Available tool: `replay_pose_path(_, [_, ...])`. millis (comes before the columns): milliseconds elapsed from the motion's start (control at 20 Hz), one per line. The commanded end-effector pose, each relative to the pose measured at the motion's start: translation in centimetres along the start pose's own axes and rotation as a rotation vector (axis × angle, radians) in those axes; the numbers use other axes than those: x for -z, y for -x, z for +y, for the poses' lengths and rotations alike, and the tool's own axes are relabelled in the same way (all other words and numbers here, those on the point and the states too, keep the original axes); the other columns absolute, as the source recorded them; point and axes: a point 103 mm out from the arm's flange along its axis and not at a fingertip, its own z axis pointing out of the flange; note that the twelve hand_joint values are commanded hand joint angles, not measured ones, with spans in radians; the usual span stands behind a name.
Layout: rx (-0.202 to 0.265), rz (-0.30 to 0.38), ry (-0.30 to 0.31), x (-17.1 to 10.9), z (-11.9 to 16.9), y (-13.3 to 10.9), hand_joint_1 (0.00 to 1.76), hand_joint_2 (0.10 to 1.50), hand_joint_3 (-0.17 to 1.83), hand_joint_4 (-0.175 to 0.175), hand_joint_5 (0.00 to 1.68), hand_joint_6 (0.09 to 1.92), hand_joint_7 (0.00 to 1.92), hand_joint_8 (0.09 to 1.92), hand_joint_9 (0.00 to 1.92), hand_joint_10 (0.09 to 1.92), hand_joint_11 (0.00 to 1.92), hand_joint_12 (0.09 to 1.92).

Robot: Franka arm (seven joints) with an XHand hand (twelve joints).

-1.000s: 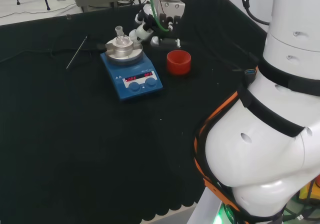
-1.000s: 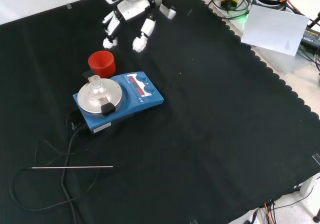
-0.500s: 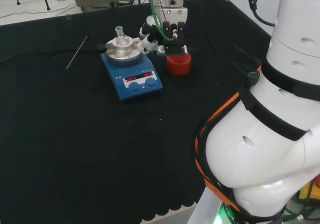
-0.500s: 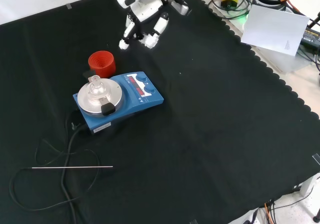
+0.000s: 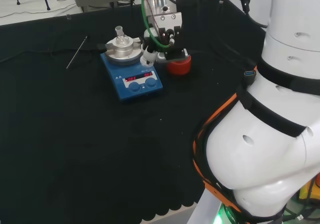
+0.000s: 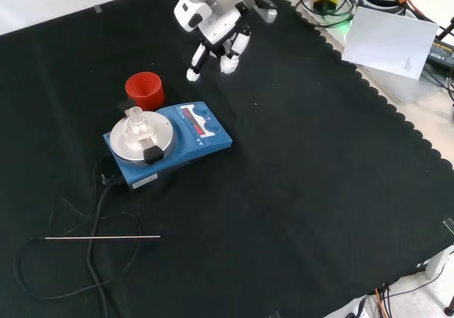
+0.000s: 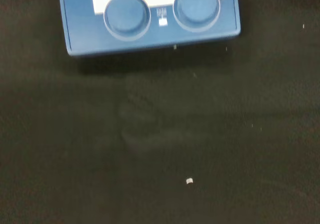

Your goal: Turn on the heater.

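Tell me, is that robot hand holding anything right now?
No, nothing is held. The hand hangs in the air above the cloth, fingers pointing down, apart from the blue heater and the red ring.

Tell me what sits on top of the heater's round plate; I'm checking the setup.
A small clear glass flask sits on the heater's plate. Whether it holds anything cannot be made out.

No text I can read. Heater (image 5: 132, 77) front panel shows two red lit readouts (image 6: 198, 124), digits too small to make out.
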Motion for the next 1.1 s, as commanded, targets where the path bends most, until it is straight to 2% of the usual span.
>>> replay_pose_path(50, [0.013,-0.082,-0.067,-1.0,-0.1,-1.0,1.11,1.22,-0.17,-0.055,0.37,0.09,1.68,1.48,1.82,1.36,1.84,1.55])
replay_pose_path(200, [0.023,-0.109,-0.105,-1.6,0.0,-1.5,1.35,1.24,-0.17,-0.06,0.35,0.09,1.71,1.51,1.81,1.38,1.78,1.43])
replay_pose_path(350, [0.031,-0.116,-0.135,-2.1,0.4,-1.5,1.43,1.26,-0.17,-0.061,0.34,0.09,1.72,1.53,1.81,1.4,1.73,1.41])
replay_pose_path(500, [0.031,-0.129,-0.165,-2.4,0.9,-1.3,1.46,1.26,-0.17,-0.061,0.31,0.09,1.73,1.54,1.81,1.41,1.72,1.42])
replay_pose_path(650, [0.034,-0.147,-0.195,-2.7,1.1,-2.2,1.47,1.26,-0.17,-0.058,0.29,0.09,1.74,1.55,1.81,1.42,1.71,1.43])
replay_pose_path(1100, [0.05,-0.171,-0.236,-3.8,2.3,-3.6,1.48,1.27,-0.17,-0.049,0.25,0.09,1.75,1.55,1.81,1.43,1.71,1.44])
